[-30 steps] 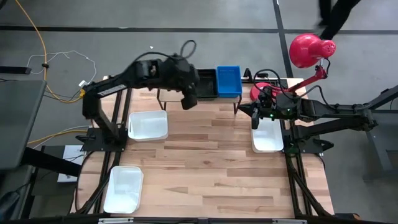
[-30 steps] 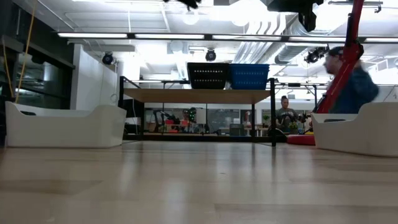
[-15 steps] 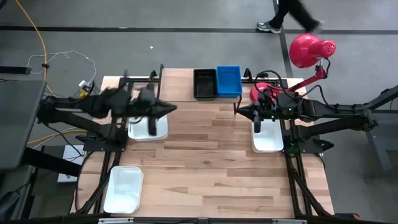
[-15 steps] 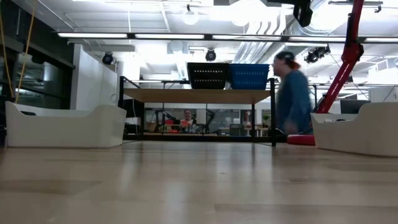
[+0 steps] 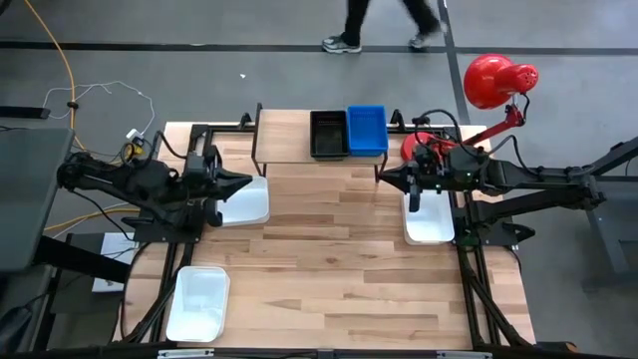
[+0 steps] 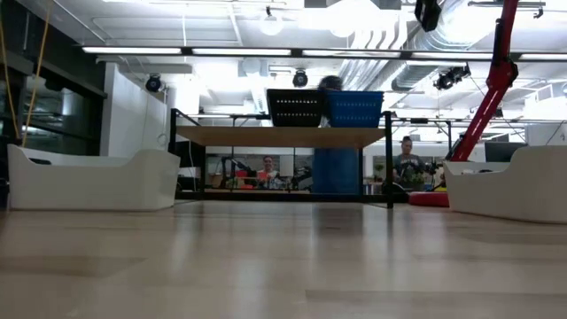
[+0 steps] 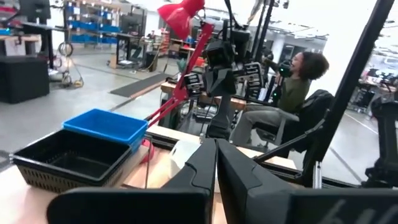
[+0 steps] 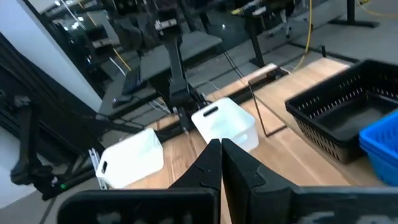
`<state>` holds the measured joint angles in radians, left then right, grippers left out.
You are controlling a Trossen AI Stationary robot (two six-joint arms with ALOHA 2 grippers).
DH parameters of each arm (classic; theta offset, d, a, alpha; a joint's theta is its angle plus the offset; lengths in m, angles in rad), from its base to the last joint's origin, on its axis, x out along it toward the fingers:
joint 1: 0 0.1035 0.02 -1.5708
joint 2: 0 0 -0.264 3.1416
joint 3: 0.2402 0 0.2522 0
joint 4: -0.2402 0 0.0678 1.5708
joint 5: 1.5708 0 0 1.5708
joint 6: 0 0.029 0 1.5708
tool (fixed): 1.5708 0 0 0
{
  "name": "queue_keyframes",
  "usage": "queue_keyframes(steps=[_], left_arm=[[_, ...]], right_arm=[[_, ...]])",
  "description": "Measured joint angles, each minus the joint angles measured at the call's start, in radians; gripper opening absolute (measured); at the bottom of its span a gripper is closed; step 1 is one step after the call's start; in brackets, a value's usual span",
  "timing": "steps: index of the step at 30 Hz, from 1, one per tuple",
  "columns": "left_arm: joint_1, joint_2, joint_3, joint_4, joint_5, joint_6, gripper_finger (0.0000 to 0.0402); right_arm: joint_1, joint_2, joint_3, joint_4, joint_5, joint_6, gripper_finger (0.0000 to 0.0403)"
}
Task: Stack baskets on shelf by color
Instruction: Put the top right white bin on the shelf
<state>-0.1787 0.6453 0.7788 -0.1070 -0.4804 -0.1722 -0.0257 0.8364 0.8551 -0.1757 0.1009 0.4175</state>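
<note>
risk: white bins sit wide apart, a one-sided grab could tilt or slide one; stacking onto wrong colour | near: 1 white bin | mid: left gripper jaws closed, empty, over white bin; right gripper jaws closed, empty, by white bin | far: shelf holds 1 black bin, 1 blue bin | count: 3 white, 1 black, 1 blue

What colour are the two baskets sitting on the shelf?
One black basket, one bright blue basket, side by side; clearest in the high view.
</note>
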Motion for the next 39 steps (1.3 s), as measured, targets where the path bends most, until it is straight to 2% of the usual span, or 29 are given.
queue_keyframes(steps=[8, 11, 15, 18, 22, 25, 33, 36, 39], left_arm=[[0.0, -0.006, 0.0, -0.001, 0.009, 0.061, 0.0003], [0.0, -0.006, 0.0, -0.003, 0.009, 0.067, 0.0005], [0.0, -0.006, 0.0, -0.004, 0.009, 0.089, 0.0005], [0.0, -0.006, 0.0, -0.006, 0.009, 0.089, 0.0005], [0.0, -0.006, 0.0, -0.006, 0.008, 0.089, 0.0005], [0.0, -0.005, 0.0, -0.009, 0.001, 0.088, 0.0005], [0.0, -0.005, 0.0, -0.009, -0.002, 0.083, 0.0005], [0.0, -0.005, 0.0, -0.009, -0.002, 0.07, 0.0005], [0.0, -0.005, 0.0, -0.009, -0.002, 0.071, 0.0005]], right_arm=[[0.0, 0.0, 0.0, 0.121, -0.017, 0.008, 0.0], [0.0, 0.0, 0.0, 0.165, -0.063, 0.031, 0.0], [0.002, 0.0, 0.008, 0.183, -0.175, 0.098, 0.0], [0.032, 0.0, 0.056, 0.046, -0.181, 0.138, 0.0], [0.084, 0.006, 0.164, -0.276, -0.181, 0.168, 0.0002], [0.132, 0.015, 0.23, -0.497, -0.181, 0.199, 0.0021], [0.326, 0.055, 0.226, -0.929, -0.186, 0.355, 0.0153], [0.417, 0.067, 0.171, -0.966, -0.186, 0.368, 0.0197], [0.483, 0.079, 0.103, -0.968, -0.149, 0.372, 0.0223]])
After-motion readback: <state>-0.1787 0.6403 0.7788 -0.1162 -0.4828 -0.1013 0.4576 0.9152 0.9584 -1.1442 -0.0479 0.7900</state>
